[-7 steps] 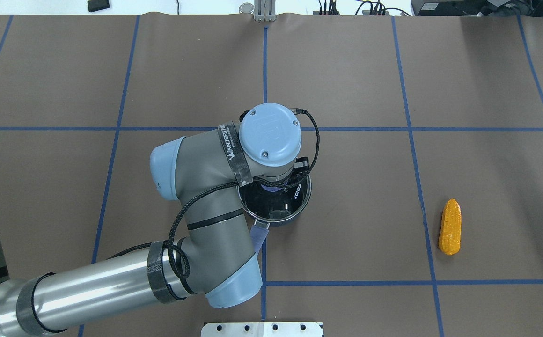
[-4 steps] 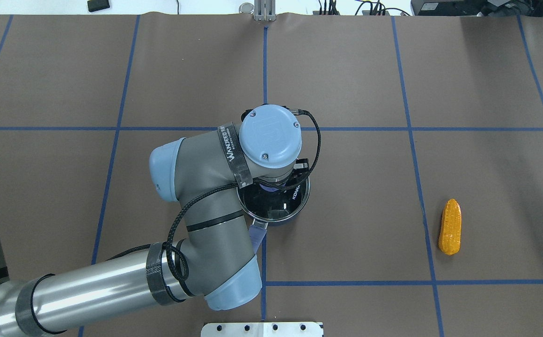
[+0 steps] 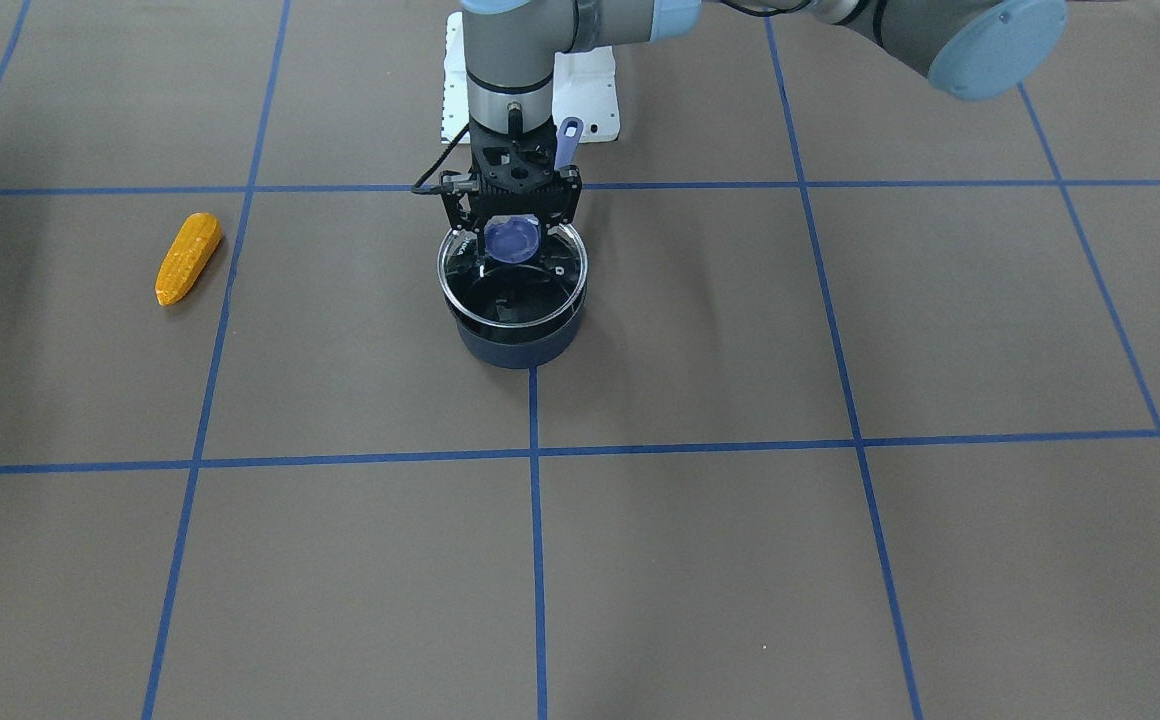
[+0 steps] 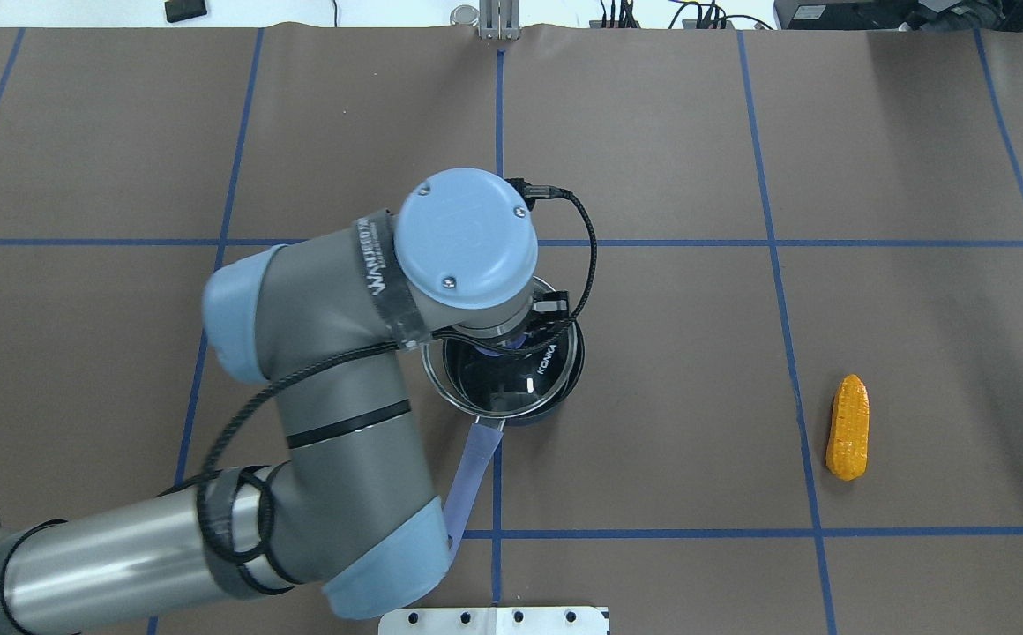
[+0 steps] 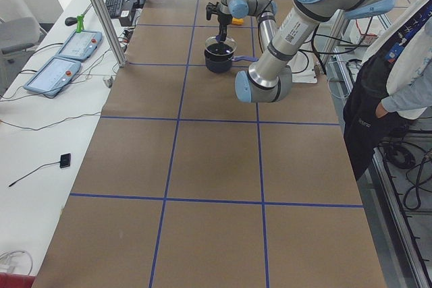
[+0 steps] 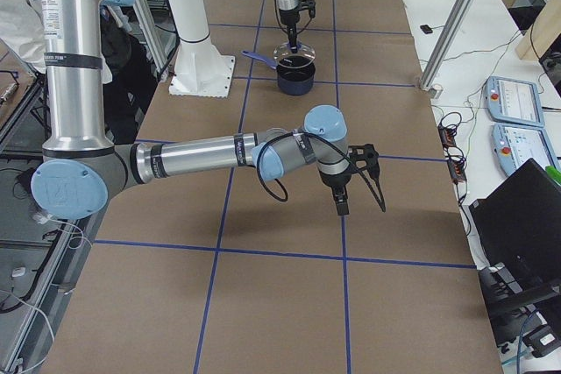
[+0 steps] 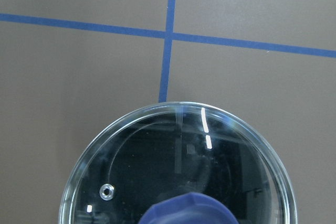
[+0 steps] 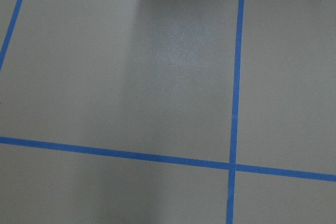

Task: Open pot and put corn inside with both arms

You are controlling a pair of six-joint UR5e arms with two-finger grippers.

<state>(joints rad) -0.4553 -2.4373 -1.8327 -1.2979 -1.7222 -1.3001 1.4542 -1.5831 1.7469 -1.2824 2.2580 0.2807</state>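
My left gripper is shut on the blue knob of the round glass lid and holds the lid a little above the dark navy pot. The pot stands at the table's middle, its purple-blue handle pointing toward my base. The left wrist view shows the lid close below the camera. The orange-yellow corn lies alone on the table far to the pot's right; it also shows in the front view. My right gripper hangs over bare table far from both; I cannot tell whether it is open.
The brown table mat carries a blue tape grid. My white base plate sits at the near edge behind the pot handle. A person stands beside the table in the exterior left view.
My left arm has risen and swung slightly left, lifting the lid off the pot. More of the pot's handle now shows. The corn has not moved.
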